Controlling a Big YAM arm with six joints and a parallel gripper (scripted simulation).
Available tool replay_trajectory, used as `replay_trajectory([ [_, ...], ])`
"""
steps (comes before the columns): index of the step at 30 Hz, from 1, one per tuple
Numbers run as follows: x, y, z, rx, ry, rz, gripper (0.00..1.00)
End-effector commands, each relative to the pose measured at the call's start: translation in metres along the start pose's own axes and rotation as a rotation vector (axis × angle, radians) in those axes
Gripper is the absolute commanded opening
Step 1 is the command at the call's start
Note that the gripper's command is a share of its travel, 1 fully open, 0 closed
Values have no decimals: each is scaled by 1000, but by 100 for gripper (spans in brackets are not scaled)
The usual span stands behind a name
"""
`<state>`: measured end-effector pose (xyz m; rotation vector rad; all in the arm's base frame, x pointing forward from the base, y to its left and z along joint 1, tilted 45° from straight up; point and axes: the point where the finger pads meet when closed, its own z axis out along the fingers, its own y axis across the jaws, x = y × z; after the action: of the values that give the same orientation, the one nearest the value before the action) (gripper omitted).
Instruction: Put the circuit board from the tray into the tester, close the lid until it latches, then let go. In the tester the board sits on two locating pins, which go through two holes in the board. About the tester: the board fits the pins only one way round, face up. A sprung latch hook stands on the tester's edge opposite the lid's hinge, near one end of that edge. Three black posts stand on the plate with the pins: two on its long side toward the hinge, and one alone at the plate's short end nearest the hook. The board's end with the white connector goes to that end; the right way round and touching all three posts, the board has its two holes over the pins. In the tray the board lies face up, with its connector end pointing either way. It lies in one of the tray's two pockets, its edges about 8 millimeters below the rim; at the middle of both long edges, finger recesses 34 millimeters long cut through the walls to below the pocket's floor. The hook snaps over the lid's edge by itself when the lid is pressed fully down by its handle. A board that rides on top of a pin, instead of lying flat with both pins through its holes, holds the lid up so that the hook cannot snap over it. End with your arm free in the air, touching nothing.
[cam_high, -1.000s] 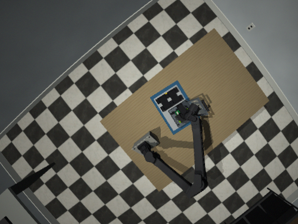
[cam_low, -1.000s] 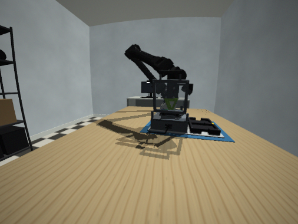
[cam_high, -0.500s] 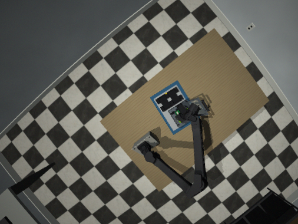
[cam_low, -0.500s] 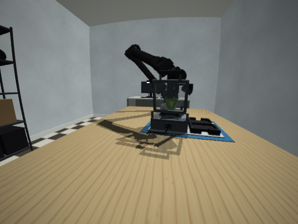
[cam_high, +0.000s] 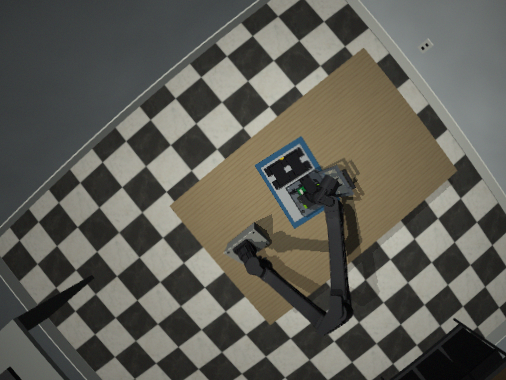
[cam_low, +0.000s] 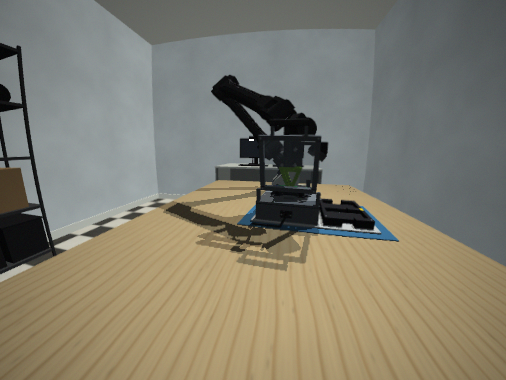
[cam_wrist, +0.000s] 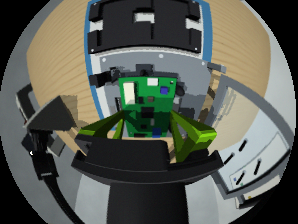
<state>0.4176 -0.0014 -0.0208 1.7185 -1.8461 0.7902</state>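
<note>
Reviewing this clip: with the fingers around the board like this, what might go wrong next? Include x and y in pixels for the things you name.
The fingers (cam_high: 305, 206) (cam_low: 284, 176) are close along both long edges of the board (cam_high: 301, 190) (cam_wrist: 149, 95), so a sideways drift while backing off could drag it out of place.

The pins and holes can't be made out; if the board rides on a pin, the lid (cam_high: 345, 185) (cam_low: 262, 162) (cam_wrist: 260, 104) probably won't latch.

The lid stands open right beside the fingers, so a careless retreat may bump it.

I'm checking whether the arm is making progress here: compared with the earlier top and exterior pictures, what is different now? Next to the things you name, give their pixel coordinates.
Nothing visibly changed. The arm (cam_high: 339, 250) (cam_low: 255, 100), the raised lid (cam_low: 318, 165) (cam_wrist: 223, 150) and the black tray (cam_high: 276, 181) (cam_low: 345, 218) (cam_wrist: 145, 41) look the same as before. Any change in the gripper's (cam_wrist: 148, 120) hold on the board (cam_wrist: 148, 95) can't be told: no earlier wrist picture is given.
</note>
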Motion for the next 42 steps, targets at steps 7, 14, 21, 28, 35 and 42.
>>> replay_trajectory([
  [7, 7, -23, -10, 28, -14, 32, 72],
  [14, 6, -22, -10, 24, -13, 28, 72],
  [21, 6, -21, -9, 20, -11, 24, 72],
  [28, 6, -19, -8, 16, -9, 20, 72],
  [35, 6, -19, -8, 16, -9, 20, 72],
  [42, 6, -19, -8, 18, -9, 21, 72],
])
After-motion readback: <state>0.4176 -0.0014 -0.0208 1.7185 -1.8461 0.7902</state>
